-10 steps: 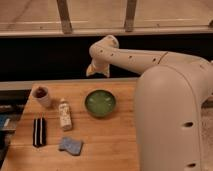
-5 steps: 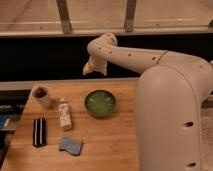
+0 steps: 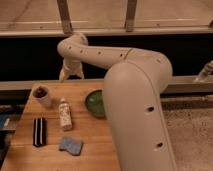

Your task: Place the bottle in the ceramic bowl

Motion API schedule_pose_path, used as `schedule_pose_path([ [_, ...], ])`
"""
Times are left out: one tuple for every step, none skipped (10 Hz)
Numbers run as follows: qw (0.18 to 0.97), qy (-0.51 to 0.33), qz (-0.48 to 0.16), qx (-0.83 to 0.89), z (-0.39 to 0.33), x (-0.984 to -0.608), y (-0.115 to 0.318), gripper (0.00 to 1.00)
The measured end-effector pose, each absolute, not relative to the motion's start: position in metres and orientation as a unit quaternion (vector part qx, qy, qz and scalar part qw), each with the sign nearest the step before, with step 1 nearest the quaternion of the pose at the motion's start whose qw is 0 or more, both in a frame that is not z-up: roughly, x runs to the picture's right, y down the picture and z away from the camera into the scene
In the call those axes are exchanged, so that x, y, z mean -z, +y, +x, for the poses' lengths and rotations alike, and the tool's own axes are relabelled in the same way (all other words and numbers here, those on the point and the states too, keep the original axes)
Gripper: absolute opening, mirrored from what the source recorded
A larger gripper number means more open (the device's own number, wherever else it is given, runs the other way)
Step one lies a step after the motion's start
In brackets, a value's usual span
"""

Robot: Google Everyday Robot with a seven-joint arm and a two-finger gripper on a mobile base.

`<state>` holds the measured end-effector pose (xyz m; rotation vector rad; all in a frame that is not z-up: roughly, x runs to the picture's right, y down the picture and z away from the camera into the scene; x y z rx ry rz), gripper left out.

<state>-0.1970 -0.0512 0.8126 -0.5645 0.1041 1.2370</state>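
Now | jaws spread, empty | above far edge of table (image 3: 95, 134), apart from bottle (image 3: 65, 114)

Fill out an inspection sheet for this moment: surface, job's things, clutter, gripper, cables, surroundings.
Surface: wooden table, no spills seen.
Job's things: the bottle stands upright on the table, left of the green ceramic bowl and apart from it. The bowl is upright, its right part hidden behind the arm.
Clutter: a pale cup with dark contents at the far left; a black-and-white striped flat object near the left edge; a blue cloth at the front.
Gripper: the gripper hangs above the table's far edge, pointing down, open and holding nothing.
Cables: nothing seen.
Surroundings: a metal rail behind the table; speckled floor on the right.
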Motion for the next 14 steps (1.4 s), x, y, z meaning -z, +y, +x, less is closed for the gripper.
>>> schedule_pose_path([
  [0.777, 0.048, -0.259, -0.571, -0.196, -0.813, -0.052, 0.69],
  [0.777, 0.049, -0.258, -0.572, -0.193, -0.814, -0.052, 0.69],
  [0.777, 0.049, -0.259, -0.572, -0.194, -0.813, -0.052, 0.69],
  [0.777, 0.049, -0.259, -0.571, -0.195, -0.813, -0.052, 0.69],
  [0.777, 0.050, -0.260, -0.570, -0.196, -0.813, -0.051, 0.69],
  [0.780, 0.053, -0.264, -0.565, -0.194, -0.814, -0.045, 0.69],
  [0.781, 0.055, -0.268, -0.562, -0.195, -0.816, -0.036, 0.69],
  [0.781, 0.053, -0.276, -0.558, -0.200, -0.815, -0.021, 0.69],
  [0.780, 0.053, -0.288, -0.553, -0.209, -0.812, 0.002, 0.69],
  [0.780, 0.053, -0.300, -0.547, -0.219, -0.809, 0.021, 0.69],
  [0.779, 0.052, -0.311, -0.542, -0.227, -0.809, 0.038, 0.69],
  [0.776, 0.051, -0.326, -0.537, -0.235, -0.811, 0.057, 0.69],
  [0.776, 0.051, -0.337, -0.531, -0.239, -0.814, 0.068, 0.69],
  [0.776, 0.049, -0.337, -0.531, -0.240, -0.814, 0.067, 0.69],
])
